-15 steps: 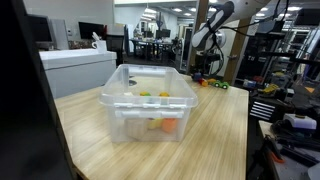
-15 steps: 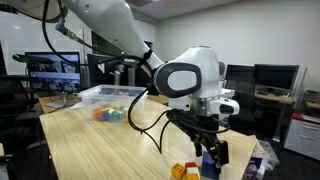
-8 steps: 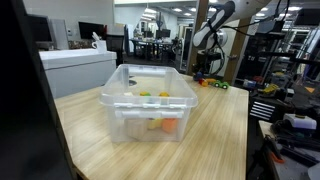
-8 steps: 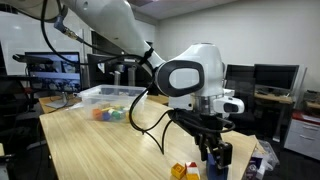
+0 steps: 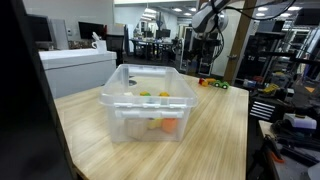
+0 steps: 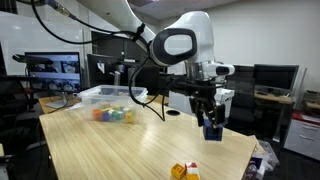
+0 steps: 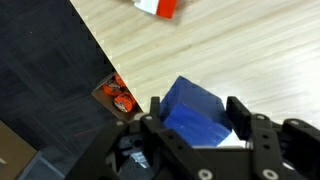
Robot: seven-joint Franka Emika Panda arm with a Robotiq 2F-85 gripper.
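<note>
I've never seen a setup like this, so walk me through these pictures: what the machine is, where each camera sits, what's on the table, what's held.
The machine is a single robot arm with a two-fingered gripper at its end. Two pictures come from cameras standing around the wooden table; the third looks down from the arm's wrist. On the table stands a clear plastic bin with small coloured toys inside, and a few loose blocks lie near the edge. The gripper is closed on a blue block, lifted clear of the table.

Block between fingers, above table, bin on table, toys inside bin
</note>
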